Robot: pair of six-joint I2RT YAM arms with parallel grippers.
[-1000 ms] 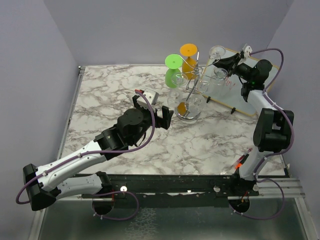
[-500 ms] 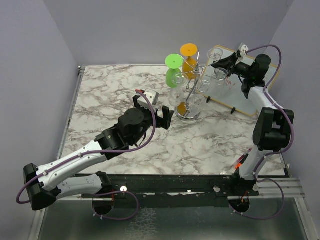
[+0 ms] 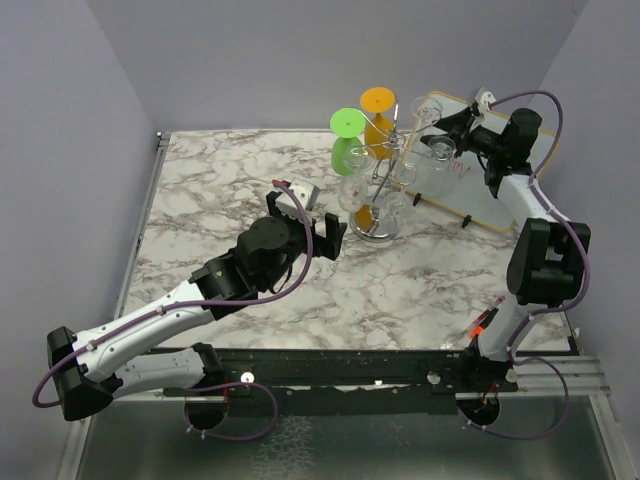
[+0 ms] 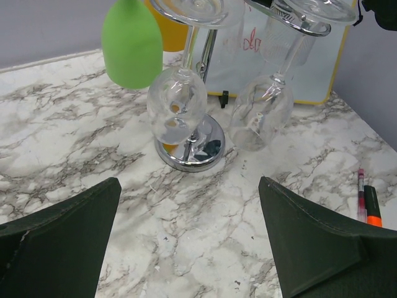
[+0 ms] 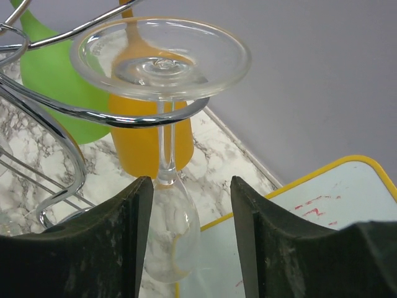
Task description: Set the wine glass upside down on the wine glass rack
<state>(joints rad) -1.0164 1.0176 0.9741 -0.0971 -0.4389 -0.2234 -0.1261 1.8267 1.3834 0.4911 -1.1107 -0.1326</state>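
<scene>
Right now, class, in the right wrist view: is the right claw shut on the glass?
No: the right claw stands open, a gap beside the glass, which hangs by its foot from the rack.

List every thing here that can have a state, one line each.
wine glass rack, standing upright.
clear wine glass, upside down, foot hung on a rack arm.
second clear glass, hung upside down.
green glass, hung upside down.
orange glass, hung upside down.
right gripper, open, jaws either side of the clear wine glass's stem, not gripping.
left gripper, open, empty.
</scene>
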